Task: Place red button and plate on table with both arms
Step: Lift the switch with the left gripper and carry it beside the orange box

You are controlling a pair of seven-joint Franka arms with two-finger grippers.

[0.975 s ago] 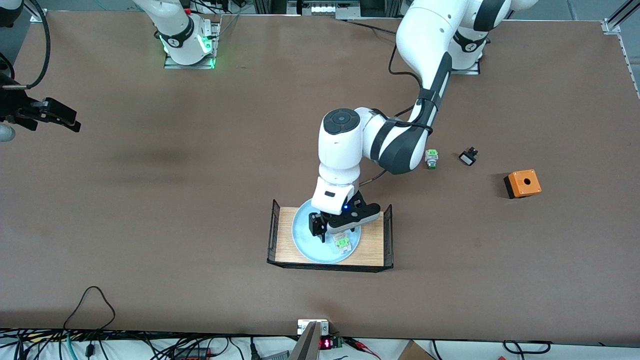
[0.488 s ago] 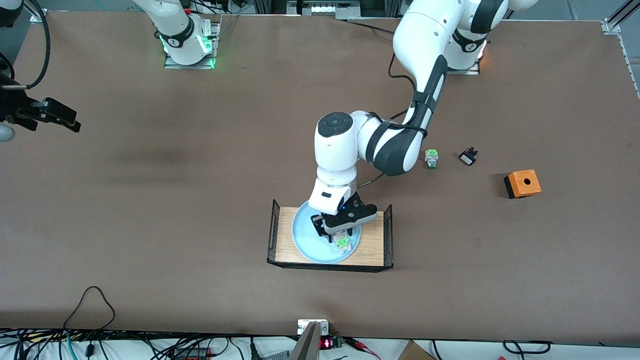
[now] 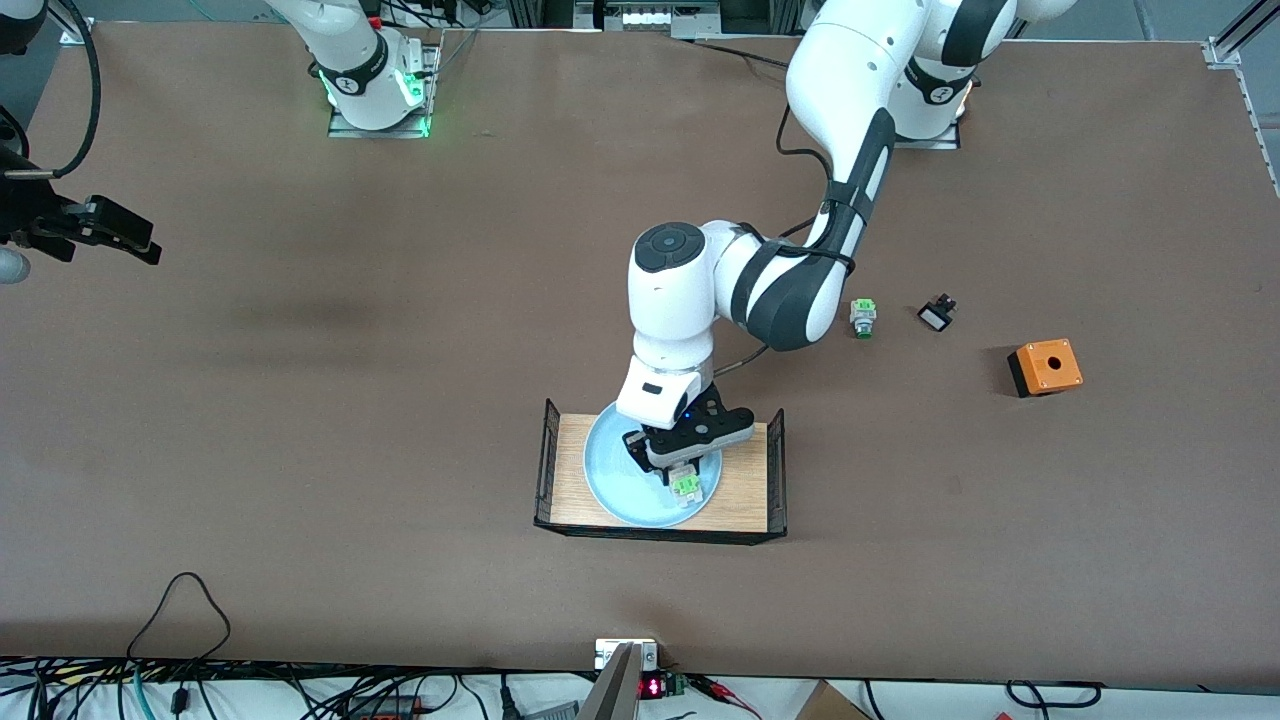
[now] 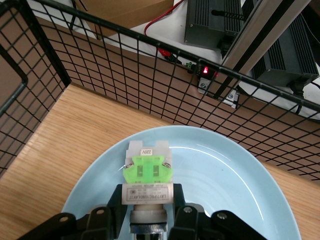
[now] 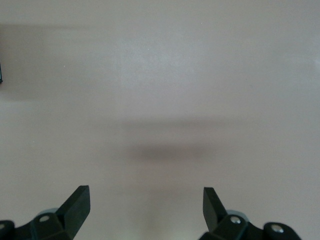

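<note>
The pale blue plate (image 3: 615,480) lies in the light-wood tray (image 3: 745,485), which stands on the brown table (image 3: 400,400). The red button (image 3: 684,487) is on the plate; its green block and white-grey body show, and its red cap is hidden. My left gripper (image 3: 672,468) is down over the plate. In the left wrist view the gripper (image 4: 148,199) is shut on the button (image 4: 148,172), one finger on each side of its body, with the plate (image 4: 225,185) beneath. My right gripper (image 3: 135,240) waits open and empty over the table at the right arm's end; the right wrist view shows its fingertips (image 5: 146,195) apart.
The tray has black wire-mesh ends (image 3: 547,462) that rise close around the plate, also seen in the left wrist view (image 4: 100,65). Toward the left arm's end lie a green-capped switch (image 3: 863,318), a small black part (image 3: 936,315) and an orange box with a hole (image 3: 1045,367).
My left gripper has dropped a little onto the plate and its fingers have closed on the button. The right arm has not moved.
</note>
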